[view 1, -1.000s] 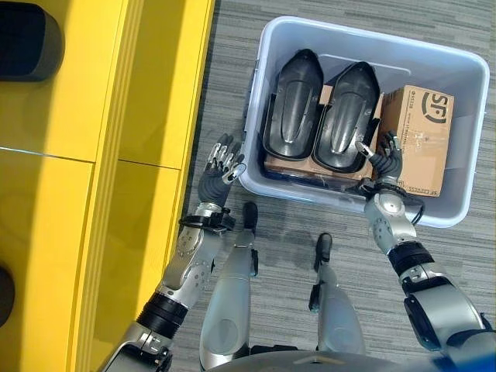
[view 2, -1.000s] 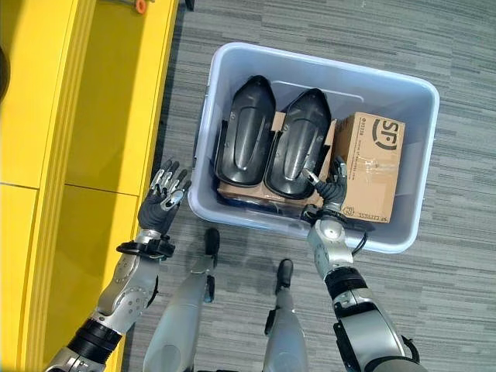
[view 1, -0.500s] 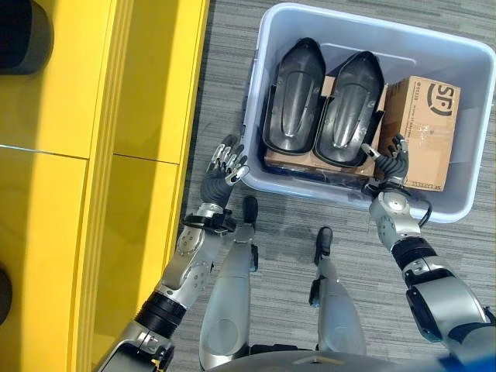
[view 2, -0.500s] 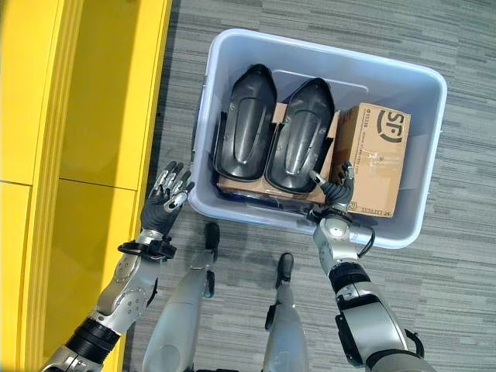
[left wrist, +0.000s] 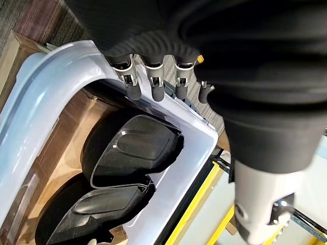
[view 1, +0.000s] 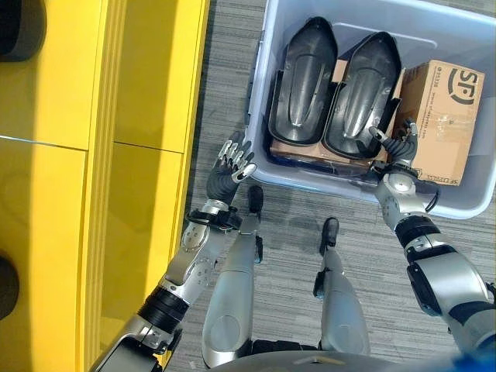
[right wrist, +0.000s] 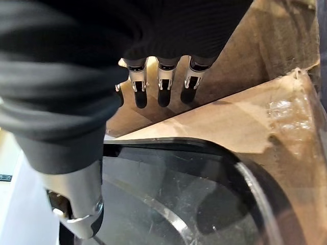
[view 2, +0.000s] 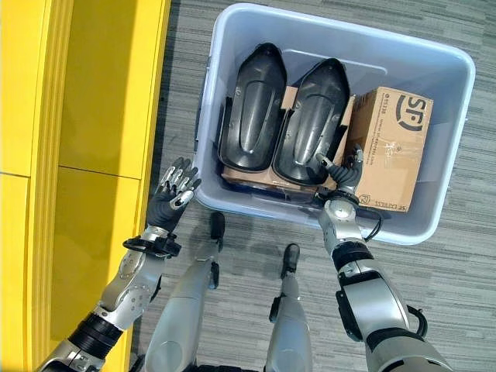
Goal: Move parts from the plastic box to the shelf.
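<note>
Two black moulded parts, the left one [view 1: 304, 81] and the right one [view 1: 363, 93], lie side by side in the pale blue plastic box [view 1: 258, 70], on a flat sheet of cardboard. My right hand [view 1: 397, 151] hovers over the box's near rim, between the right part [right wrist: 168, 194] and a brown carton [view 1: 446, 116]. Its fingers [right wrist: 163, 84] are straight and hold nothing. My left hand [view 1: 226, 167] is outside the box at its near left corner, with its fingers [left wrist: 156, 81] relaxed and empty next to the rim [left wrist: 46, 87].
The yellow shelf [view 1: 93, 155] runs along the whole left side, close to the box. Grey carpet lies between shelf and box and around the box's near side. The carton takes up the box's right part.
The whole picture has shifted, so the camera moved. Both hands keep nearly the same place relative to the box, and the parts have not moved.
</note>
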You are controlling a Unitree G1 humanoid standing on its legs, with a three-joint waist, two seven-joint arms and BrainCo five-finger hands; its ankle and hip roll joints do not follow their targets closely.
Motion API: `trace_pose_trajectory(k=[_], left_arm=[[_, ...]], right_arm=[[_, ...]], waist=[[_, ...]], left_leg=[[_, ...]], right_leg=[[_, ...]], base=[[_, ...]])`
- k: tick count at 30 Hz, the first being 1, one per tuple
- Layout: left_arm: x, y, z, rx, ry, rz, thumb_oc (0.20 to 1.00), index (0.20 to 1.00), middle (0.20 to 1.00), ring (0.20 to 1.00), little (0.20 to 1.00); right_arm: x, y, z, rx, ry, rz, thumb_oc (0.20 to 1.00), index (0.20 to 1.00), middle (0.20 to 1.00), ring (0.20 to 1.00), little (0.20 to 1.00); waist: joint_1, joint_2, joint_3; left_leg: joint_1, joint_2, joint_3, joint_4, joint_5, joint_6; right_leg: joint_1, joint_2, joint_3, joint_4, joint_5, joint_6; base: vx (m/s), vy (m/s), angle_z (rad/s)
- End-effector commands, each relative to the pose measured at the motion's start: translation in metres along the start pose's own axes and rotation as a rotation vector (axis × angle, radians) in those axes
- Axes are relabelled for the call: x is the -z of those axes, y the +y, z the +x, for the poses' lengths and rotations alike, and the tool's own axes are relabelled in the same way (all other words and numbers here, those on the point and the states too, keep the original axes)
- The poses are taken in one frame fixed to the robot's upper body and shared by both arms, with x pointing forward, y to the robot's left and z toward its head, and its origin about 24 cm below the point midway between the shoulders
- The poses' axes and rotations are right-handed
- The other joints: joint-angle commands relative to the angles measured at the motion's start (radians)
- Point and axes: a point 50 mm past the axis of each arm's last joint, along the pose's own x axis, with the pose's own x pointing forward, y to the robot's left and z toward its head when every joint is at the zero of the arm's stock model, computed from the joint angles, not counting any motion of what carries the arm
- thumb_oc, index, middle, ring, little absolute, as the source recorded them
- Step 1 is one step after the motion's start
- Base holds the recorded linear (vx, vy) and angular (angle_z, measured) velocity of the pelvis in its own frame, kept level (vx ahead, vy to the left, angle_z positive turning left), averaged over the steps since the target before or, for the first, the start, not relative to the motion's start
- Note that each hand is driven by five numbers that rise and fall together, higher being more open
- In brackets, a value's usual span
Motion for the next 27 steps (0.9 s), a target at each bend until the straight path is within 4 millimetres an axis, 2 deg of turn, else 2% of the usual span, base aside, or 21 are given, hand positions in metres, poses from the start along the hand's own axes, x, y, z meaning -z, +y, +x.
trace_pose_trajectory(k=[1,6,22,27], left_arm=[[-0.019,-0.019,-0.001,0.072,-0.113,-0.043,1.0,1.0,1.0,1.0,1.0],[-0.021,-0.021,0.0,0.085,-0.12,-0.045,1.0,1.0,1.0,1.0,1.0],[-0.028,-0.028,0.003,0.111,-0.148,-0.041,1.0,1.0,1.0,1.0,1.0],[-0.029,-0.031,0.004,0.121,-0.152,-0.048,1.0,1.0,1.0,1.0,1.0]], right_arm=[[-0.029,-0.019,0.016,0.056,-0.092,-0.004,1.0,1.0,1.0,1.0,1.0],[-0.046,-0.024,0.026,0.081,-0.121,-0.042,1.0,1.0,1.0,1.0,1.0],[-0.081,-0.031,0.043,0.121,-0.173,-0.132,1.0,1.0,1.0,1.0,1.0],[-0.083,-0.033,0.045,0.137,-0.157,-0.141,1.0,1.0,1.0,1.0,1.0]], waist=[[-0.001,0.026,-0.039],[0.002,0.029,-0.023],[0.005,0.044,0.008],[0.002,0.05,0.008]], left_leg=[[-0.031,0.059,-0.039,0.026,-0.009,-0.063],[-0.047,0.059,-0.039,0.031,-0.011,-0.063],[-0.121,0.055,-0.044,0.069,-0.026,-0.058],[-0.169,0.05,-0.054,0.106,-0.044,-0.051]], right_leg=[[0.055,-0.077,-0.041,0.078,-0.007,0.029],[0.041,-0.073,-0.04,0.086,-0.014,0.027],[-0.028,-0.062,-0.027,0.125,-0.035,0.021],[-0.064,-0.057,-0.014,0.15,-0.05,0.014]], base=[[0.0,0.0,0.0],[0.0,0.0,0.0],[0.0,0.0,0.0],[0.0,0.0,0.0]])
